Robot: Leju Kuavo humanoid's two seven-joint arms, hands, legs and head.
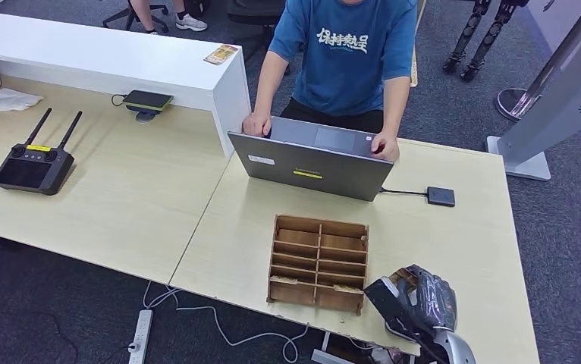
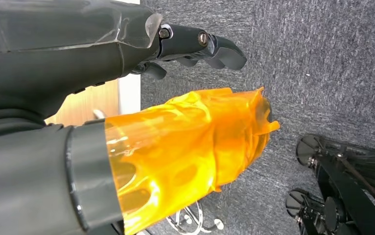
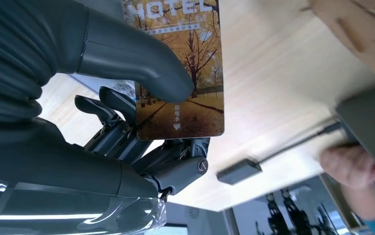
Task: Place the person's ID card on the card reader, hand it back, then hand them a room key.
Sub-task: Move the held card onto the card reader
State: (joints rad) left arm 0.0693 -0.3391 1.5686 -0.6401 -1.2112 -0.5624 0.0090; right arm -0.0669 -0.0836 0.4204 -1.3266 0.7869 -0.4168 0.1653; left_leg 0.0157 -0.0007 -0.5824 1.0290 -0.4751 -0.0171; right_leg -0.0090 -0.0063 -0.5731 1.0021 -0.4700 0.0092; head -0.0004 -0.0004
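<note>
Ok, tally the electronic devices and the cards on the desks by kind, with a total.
Laptop: 1
Card reader: 1
Remote controller: 1
Dark device on the wired stand: 1
Cards: 2, one on the white counter, one in the right hand
Total: 6

Dark grey carpet (image 1: 83,303) covered the floor. 2 pale wood tables (image 1: 120,189) stood edge to edge, a white raised counter (image 1: 105,64) along the far edge of one. A white power strip (image 1: 142,334) lay on the carpet below, cables trailing.
</note>
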